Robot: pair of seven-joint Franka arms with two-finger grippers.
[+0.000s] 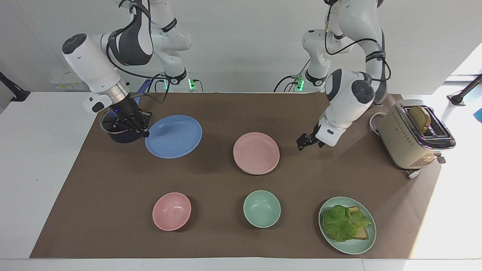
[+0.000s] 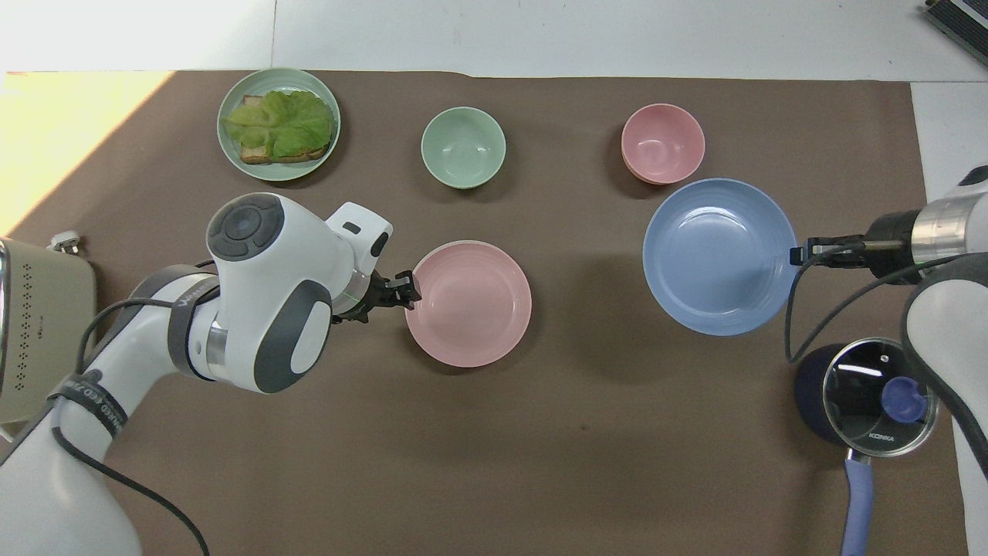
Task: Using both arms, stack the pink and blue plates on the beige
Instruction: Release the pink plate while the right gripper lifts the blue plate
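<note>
Pink plate (image 1: 256, 152) is seated on the beige plate (image 1: 251, 171), mid-surface. Left tool (image 1: 309, 140) is open, empty, just beside the stack. Blue plate (image 1: 173, 136) is pinched by its rim in the right tool (image 1: 141, 129) and carried level, raised to clear the stack.

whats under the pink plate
The beige plate, fully hidden from view. The pink plate covers all of it, so whether anything lies between them cannot be seen.
</note>
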